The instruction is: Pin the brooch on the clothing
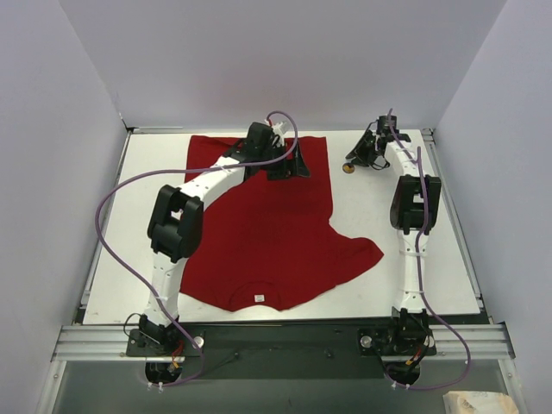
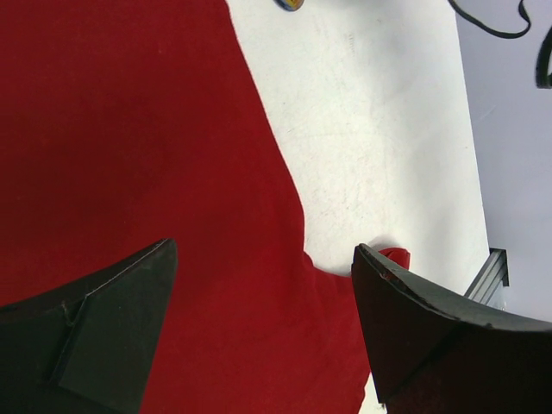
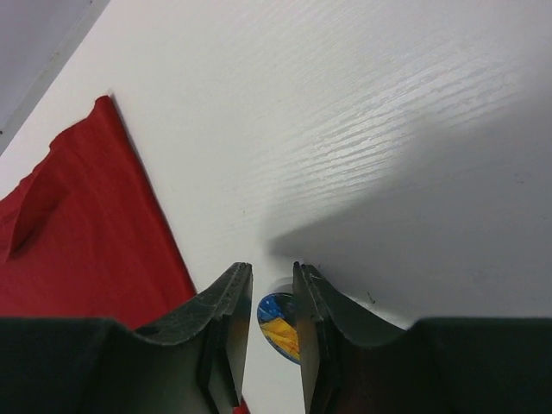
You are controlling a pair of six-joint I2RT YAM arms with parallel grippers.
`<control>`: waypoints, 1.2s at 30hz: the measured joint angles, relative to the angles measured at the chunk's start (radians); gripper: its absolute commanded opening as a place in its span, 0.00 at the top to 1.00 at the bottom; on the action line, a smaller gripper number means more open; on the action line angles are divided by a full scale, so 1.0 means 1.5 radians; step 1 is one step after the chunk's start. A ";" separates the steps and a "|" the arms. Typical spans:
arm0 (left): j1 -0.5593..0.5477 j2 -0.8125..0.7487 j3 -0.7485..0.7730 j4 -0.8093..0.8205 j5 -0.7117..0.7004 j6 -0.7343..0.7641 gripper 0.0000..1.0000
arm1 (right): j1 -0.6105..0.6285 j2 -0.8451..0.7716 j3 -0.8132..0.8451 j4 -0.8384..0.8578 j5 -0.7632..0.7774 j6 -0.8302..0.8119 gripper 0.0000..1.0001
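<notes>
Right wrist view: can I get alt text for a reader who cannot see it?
Two dark fingers stand a narrow gap apart, and a small orange-and-blue brooch on the white table shows through that gap. Part of a red T-shirt lies at the left.

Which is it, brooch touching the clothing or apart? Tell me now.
Apart. The left wrist view shows a strip of bare white table between the brooch and the edge of the clothing. The top view shows the same gap.
</notes>
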 measured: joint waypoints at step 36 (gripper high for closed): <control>-0.018 -0.004 -0.017 0.039 0.028 -0.039 0.09 | 0.025 -0.157 -0.266 0.013 -0.090 -0.037 0.54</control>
